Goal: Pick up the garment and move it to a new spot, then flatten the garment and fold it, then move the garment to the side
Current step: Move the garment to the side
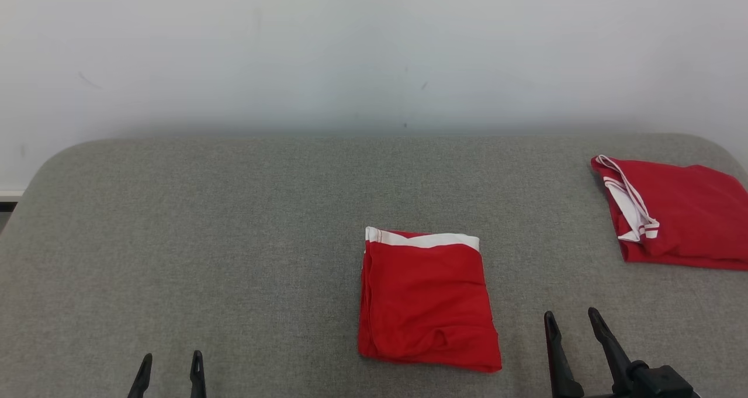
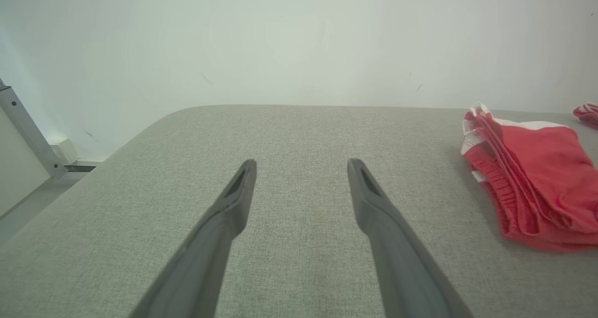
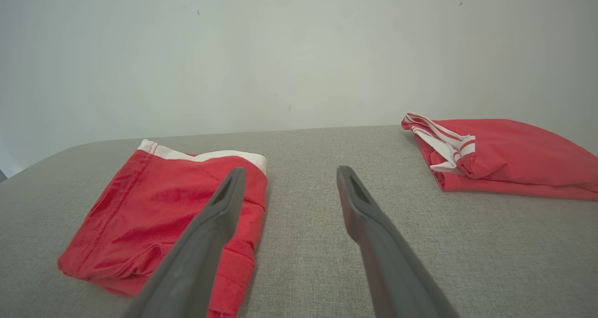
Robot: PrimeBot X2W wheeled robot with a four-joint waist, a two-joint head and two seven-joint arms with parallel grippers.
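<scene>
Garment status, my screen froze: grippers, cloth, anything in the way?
Left gripper open, right gripper open, both empty over the table. Red garment folded mid-table, not held. Second red garment far right, apart; nothing in the way.

A plain white wall (image 1: 374, 53) rises behind the grey fabric-covered table (image 1: 204, 240).

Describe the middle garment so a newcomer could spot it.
On the grey table by the white wall, look near the front edge, right of centre. The middle garment is a neat red square with a white band along its far edge; the other garment, far right, lies looser with striped trim.
</scene>
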